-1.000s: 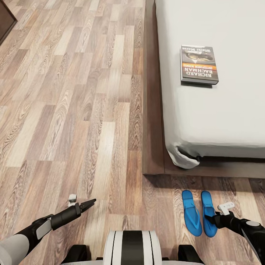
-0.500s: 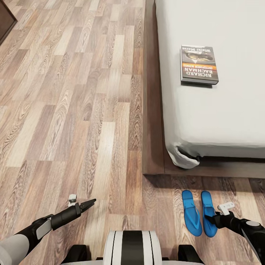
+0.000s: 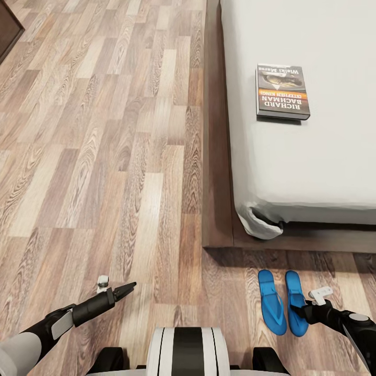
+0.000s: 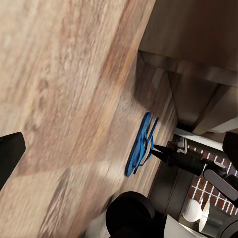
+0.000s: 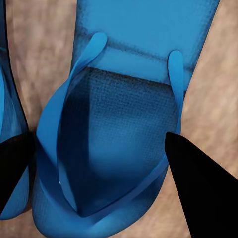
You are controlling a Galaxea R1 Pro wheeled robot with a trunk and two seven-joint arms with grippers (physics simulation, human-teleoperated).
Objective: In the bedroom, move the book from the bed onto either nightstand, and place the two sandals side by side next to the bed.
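Observation:
The book (image 3: 282, 91), dark with an orange band, lies flat on the light-grey mattress of the bed (image 3: 313, 172), near its left edge. Two blue sandals (image 3: 271, 300) (image 3: 295, 303) lie side by side on the floor just off the bed's foot corner. My right gripper (image 3: 298, 311) hovers low over the right one. In the right wrist view it is open (image 5: 99, 139), its black fingers (image 5: 203, 193) straddling that sandal (image 5: 124, 124). My left gripper (image 3: 125, 289) hangs open over bare floor, far left of the sandals (image 4: 141, 146).
The dark wooden platform frame (image 3: 216, 209) juts out around the mattress. Wood-plank floor (image 3: 104, 156) stretches wide to the left. A dark cabinet corner (image 3: 6, 28) shows at the upper left. My base (image 3: 187, 351) sits at the bottom centre.

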